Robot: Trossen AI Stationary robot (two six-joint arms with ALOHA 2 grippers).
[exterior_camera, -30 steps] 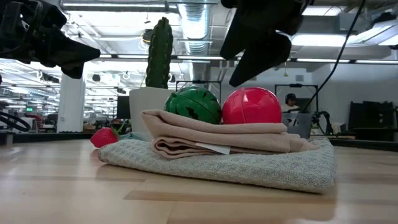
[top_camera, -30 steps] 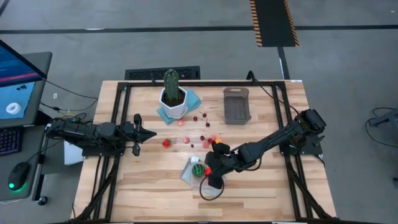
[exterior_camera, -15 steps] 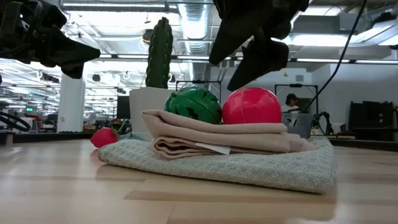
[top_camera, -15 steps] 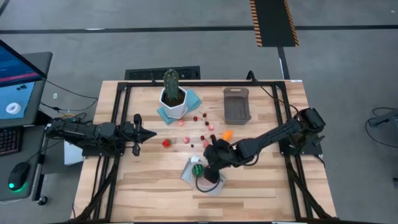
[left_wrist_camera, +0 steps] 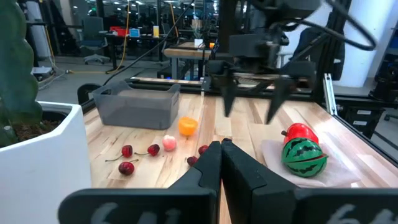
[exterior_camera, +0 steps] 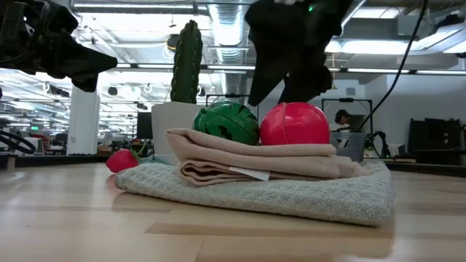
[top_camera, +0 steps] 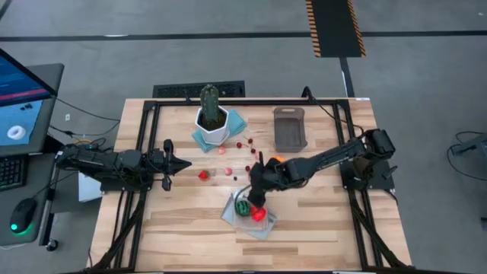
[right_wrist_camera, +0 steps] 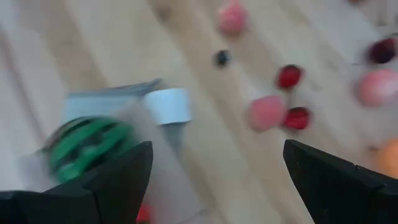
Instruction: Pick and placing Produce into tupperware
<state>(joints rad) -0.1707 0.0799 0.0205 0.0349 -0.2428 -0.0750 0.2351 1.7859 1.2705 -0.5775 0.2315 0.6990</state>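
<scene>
A green-striped round piece (top_camera: 242, 207) and a red round piece (top_camera: 259, 215) sit on a folded cloth (top_camera: 245, 221); both also show in the low view (exterior_camera: 227, 122) (exterior_camera: 295, 124). Small red and pink bits (right_wrist_camera: 267, 112), an orange piece (left_wrist_camera: 187, 126) and a strawberry (top_camera: 203, 175) lie on the wood. The grey tupperware (top_camera: 289, 128) stands at the far right. My right gripper (top_camera: 253, 190) (right_wrist_camera: 214, 180) hangs open, tilted down, above the cloth's far edge, holding nothing. My left gripper (top_camera: 183, 164) (left_wrist_camera: 221, 163) is shut and level at the left.
A cactus in a white hexagonal pot (top_camera: 211, 122) stands on a teal cloth at the far middle. Bare wood lies along the near edge and to the right of the folded cloth. A monitor stands beyond the table's left edge.
My right gripper has swung from over the red round piece toward the table's far edge, rolling as it went and staying open. The red piece, covered before in the high view, now shows. The produce on the cloth has not moved.
</scene>
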